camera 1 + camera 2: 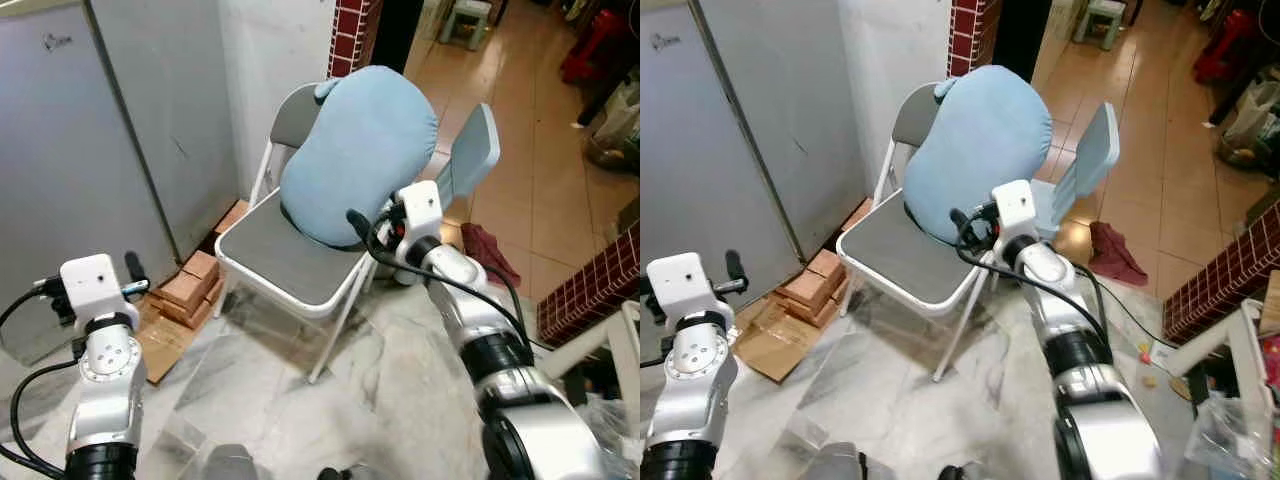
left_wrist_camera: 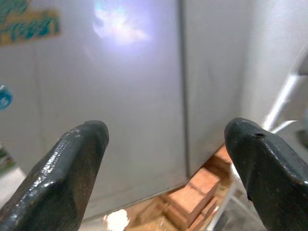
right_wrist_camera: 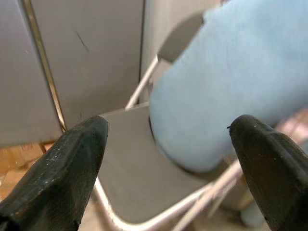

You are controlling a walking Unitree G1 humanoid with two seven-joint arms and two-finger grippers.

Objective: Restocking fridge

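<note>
You had a marble floor (image 1: pixel 400 390) carrying a folding chair (image 1: pixel 290 262), bricks (image 1: pixel 190 283) on flattened cardboard (image 1: pixel 160 345) beside the fridge (image 1: pixel 70 170). A blue cushion (image 1: pixel 360 150) sat on the chair seat.

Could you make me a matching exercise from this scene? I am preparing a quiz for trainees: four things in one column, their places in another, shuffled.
Things:
1. blue cushion
2. bricks
3. red cloth
4. right tool

Places:
A. on the floor between the fridge and the chair
B. on the tiled floor beyond the chair
C. lying on the chair seat, leaning against its back
D. open, pointed at the chair seat and cushion

Pairs: 1-C, 2-A, 3-B, 4-D
</note>
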